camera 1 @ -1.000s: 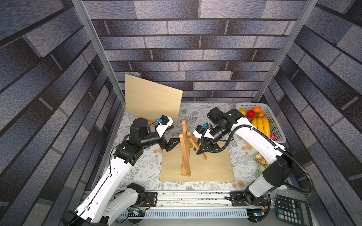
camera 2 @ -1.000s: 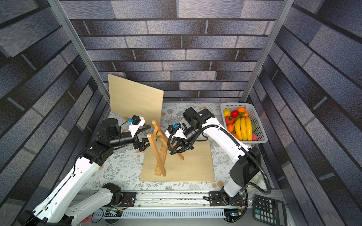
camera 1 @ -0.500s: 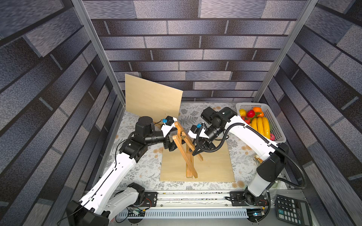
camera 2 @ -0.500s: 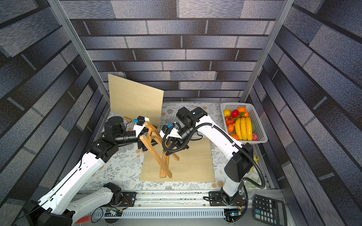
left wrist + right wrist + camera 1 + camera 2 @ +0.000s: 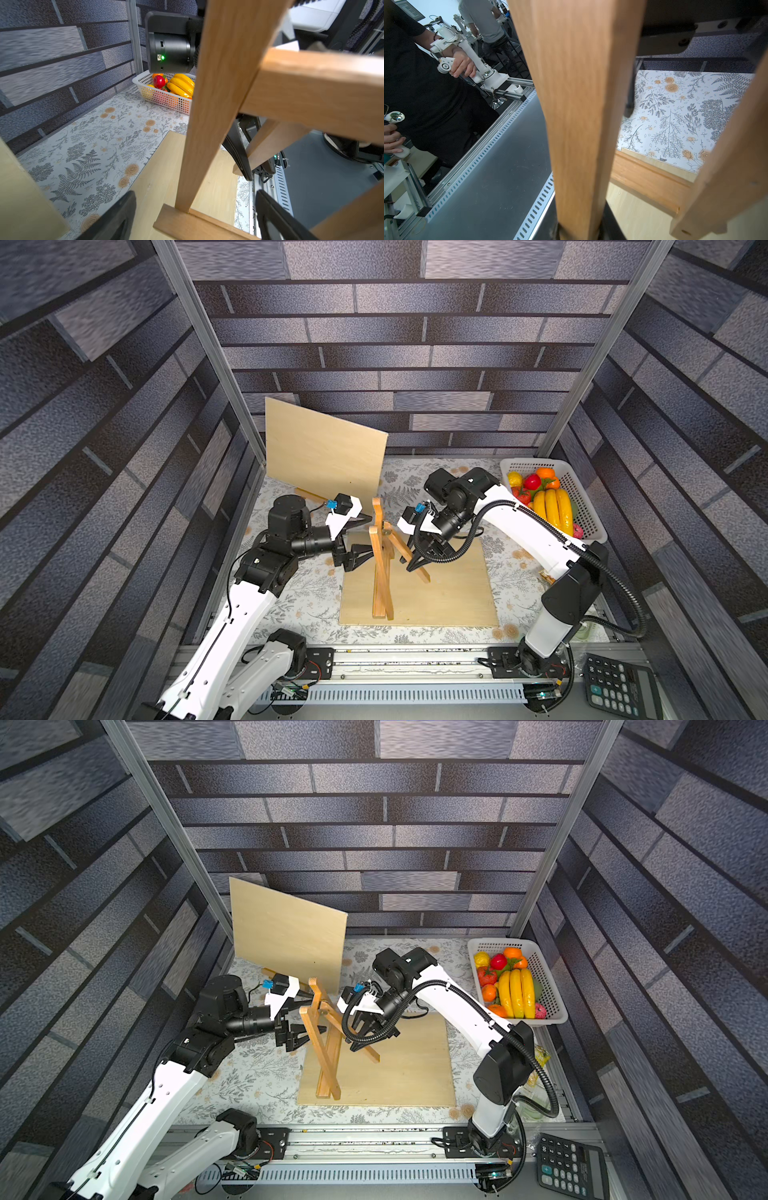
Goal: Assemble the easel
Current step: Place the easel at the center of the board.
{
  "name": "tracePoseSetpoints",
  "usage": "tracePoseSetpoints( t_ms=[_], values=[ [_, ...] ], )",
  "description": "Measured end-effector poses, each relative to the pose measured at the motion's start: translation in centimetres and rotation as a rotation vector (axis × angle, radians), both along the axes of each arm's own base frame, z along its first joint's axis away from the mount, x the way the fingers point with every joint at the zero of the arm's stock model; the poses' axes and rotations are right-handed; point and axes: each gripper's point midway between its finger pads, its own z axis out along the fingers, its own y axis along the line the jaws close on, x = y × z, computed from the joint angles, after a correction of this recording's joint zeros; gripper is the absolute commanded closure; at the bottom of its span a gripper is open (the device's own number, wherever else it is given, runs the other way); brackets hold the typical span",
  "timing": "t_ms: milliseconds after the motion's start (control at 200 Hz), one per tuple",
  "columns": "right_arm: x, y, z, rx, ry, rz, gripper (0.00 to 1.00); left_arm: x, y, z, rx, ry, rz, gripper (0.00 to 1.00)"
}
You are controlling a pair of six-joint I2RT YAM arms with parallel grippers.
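Well, the small wooden easel [image 5: 380,572] is standing on the left half of the plywood sheet [image 5: 449,597] that lies flat on the floral tabletop [image 5: 299,601]. Its two front legs are planted near the sheet's front edge and its top tips toward the sheet's back edge. The right end effector [image 5: 411,566] is clenched on the easel's rear leg [image 5: 423,574], over the middle of the sheet. From the left wrist camera you can see its black fingers [image 5: 239,158] pinching that leg on both sides. The left end effector [image 5: 369,533] is released, its jaws spread wide at the sheet's back left corner, one finger [image 5: 116,220] to each side of a front leg. I can't tell whether either finger touches the wood. Behind that same corner a second plywood panel [image 5: 324,448] stands upright. A white basket of fruit [image 5: 588,510] sits off the sheet's back right corner, and a calculator [image 5: 619,689] lies beyond its front right corner
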Motion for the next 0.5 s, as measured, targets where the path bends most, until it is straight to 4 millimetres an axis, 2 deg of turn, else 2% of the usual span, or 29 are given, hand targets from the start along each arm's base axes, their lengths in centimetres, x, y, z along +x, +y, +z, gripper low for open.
tracePoseSetpoints(
  t_ms=[115, 301, 496],
  values=[
    [0.0, 0.2, 0.0, -0.001, 0.002, 0.005, 1.0, 0.2, -0.9, -0.5, -0.001, 0.026, -0.031, 0.1],
    [-0.3, 0.5, 0.0, 0.001, 0.006, 0.016, 1.0, 0.7, -1.3, -0.2, -0.026, 0.034, -0.039, 0.14],
    [-0.5, 0.6, -0.2, -0.005, 0.017, 0.025, 1.0, 1.4, -1.2, -0.1, -0.057, 0.029, -0.012, 0.1]
  ],
)
